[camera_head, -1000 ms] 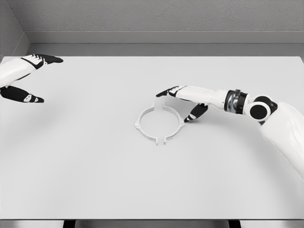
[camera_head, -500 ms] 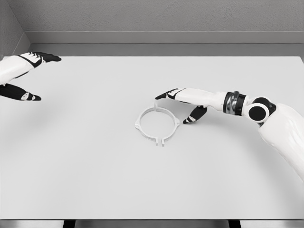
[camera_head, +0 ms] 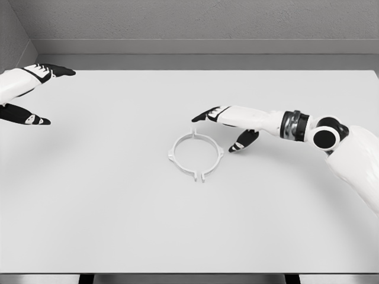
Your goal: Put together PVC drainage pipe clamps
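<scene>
Right hand's fingers splayed just above and beside the clamp ring, holding nothing

Black-tipped fingers (camera_head: 207,113) of the right hand (camera_head: 232,125) are loose; the thumb tip sits just off the white clamp ring (camera_head: 196,155), a thin round hoop with small tabs, lying flat mid-bench. The left hand (camera_head: 26,94) is open too, far left edge. The bench (camera_head: 118,225) is smooth matte white, with grey walls behind.

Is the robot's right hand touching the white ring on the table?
Apart. In the head view, a strip of bare table shows between the right hand and the clamp ring; its thumb tip stops just beside the ring's right edge.
</scene>
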Robot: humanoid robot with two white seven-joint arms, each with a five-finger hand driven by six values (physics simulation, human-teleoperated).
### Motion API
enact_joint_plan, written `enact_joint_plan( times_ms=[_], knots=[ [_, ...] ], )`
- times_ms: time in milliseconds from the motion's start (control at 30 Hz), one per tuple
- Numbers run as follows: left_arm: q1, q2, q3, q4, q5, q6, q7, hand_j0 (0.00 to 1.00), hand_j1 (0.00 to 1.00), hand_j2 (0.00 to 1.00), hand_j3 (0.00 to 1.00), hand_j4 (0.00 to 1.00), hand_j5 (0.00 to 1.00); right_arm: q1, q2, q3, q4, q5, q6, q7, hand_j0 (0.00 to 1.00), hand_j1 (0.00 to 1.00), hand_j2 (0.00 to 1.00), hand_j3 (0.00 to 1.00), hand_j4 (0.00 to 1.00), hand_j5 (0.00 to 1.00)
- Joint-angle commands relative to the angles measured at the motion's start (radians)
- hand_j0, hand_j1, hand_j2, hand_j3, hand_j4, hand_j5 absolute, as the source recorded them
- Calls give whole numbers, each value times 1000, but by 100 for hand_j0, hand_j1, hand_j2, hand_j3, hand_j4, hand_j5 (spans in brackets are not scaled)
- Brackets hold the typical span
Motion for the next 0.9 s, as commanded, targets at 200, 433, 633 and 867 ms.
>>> enact_joint_plan(
  times_ms=[200,433,633,867],
  knots=[
    [0,2,1,0,7,3,1,100,100,100,100,100,100,14,-33,0,-26,-8,2,2,100,100,100,100,100,100],
    [-3,2,5,0,9,3,1,100,100,100,100,100,100,15,-12,0,-18,-8,2,3,100,100,100,100,100,100],
    [-3,3,7,-2,9,3,1,100,100,100,100,100,100,14,11,1,-18,-8,2,5,100,100,100,100,100,100],
    [-3,5,8,-3,15,3,1,100,100,100,100,100,100,15,11,12,-17,-6,2,5,100,100,100,100,100,100]
  ],
)
